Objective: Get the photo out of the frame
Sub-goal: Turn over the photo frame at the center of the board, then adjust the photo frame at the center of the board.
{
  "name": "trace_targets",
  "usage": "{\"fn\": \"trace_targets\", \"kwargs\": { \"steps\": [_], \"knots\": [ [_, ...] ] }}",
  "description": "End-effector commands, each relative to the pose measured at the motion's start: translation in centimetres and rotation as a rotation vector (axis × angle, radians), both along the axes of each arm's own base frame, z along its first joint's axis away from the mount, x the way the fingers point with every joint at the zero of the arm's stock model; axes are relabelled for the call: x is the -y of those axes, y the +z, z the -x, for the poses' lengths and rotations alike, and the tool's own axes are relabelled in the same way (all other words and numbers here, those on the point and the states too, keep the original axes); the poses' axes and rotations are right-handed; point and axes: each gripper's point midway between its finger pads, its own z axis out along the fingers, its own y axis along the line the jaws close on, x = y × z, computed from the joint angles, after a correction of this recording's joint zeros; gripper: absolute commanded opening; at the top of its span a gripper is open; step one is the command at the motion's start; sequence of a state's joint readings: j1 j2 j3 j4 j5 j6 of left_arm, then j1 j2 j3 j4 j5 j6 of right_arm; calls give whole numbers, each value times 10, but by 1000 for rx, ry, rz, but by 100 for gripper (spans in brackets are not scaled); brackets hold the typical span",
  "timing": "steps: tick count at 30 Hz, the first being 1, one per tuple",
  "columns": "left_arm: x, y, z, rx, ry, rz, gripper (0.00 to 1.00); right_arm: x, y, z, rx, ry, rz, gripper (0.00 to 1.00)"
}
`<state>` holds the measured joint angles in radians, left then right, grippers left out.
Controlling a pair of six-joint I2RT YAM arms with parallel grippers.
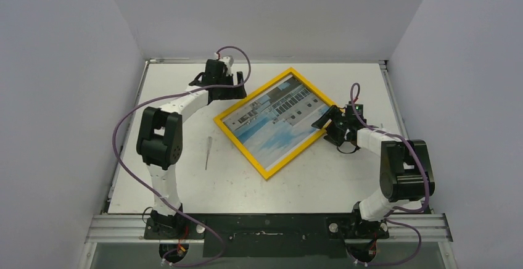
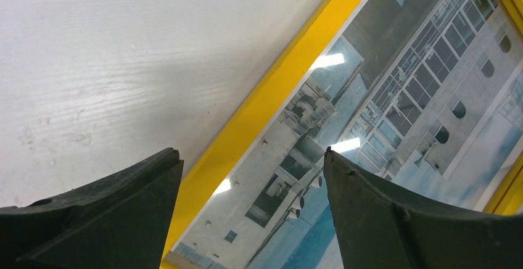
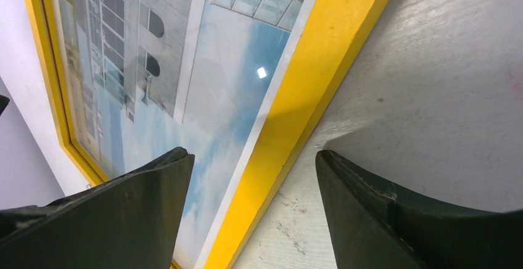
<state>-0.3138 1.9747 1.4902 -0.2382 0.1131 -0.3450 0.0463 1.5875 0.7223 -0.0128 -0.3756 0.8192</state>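
Lying near the frame (image 1: 240, 148): thin tool (image 1: 208, 153).

yellow-bordered rectangular picture frame (image 1: 240, 148): 1 | blue-white building photo (image 1: 277, 121): 1 | thin pale pointed tool (image 1: 208, 153): 1 | black two-finger grippers: 2, left gripper (image 2: 251, 157), right gripper (image 3: 253, 155)

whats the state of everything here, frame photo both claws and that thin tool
frame: lying face up on the table, turned diagonally
photo: inside the frame, picture side up, not taken out
left claw: open, in the air by the frame's far-left border
right claw: open, astride the frame's right border
thin tool: lying flat, left of the frame, apart from it
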Motion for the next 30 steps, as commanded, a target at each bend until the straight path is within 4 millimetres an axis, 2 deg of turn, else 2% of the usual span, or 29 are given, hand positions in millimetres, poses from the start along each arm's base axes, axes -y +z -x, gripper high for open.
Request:
{"fn": "trace_targets", "kwargs": {
  "steps": [1,8,15,21,24,25,26,30],
  "knots": [
    [15,-3,-13,2,-124,4,83,31,-43,45,-187,-65,150,76],
    [27,-29,-18,-94,-173,12,74,31,-35,42,-134,-83,149,76],
    [30,-53,-11,-160,-180,17,63,26,-37,35,-129,-55,158,73],
    [26,-71,10,-236,-162,30,52,13,-40,25,-137,-12,187,69],
    [24,-77,24,-263,-134,52,51,6,-41,20,-137,-8,185,68],
    [24,-73,28,-262,-125,67,52,5,-41,18,-133,-7,186,68],
    [22,-79,36,-283,-111,73,52,5,-41,16,-132,-10,189,68],
    [12,-77,60,-292,-39,95,52,10,-39,8,-120,-25,220,70]
  ]
}}
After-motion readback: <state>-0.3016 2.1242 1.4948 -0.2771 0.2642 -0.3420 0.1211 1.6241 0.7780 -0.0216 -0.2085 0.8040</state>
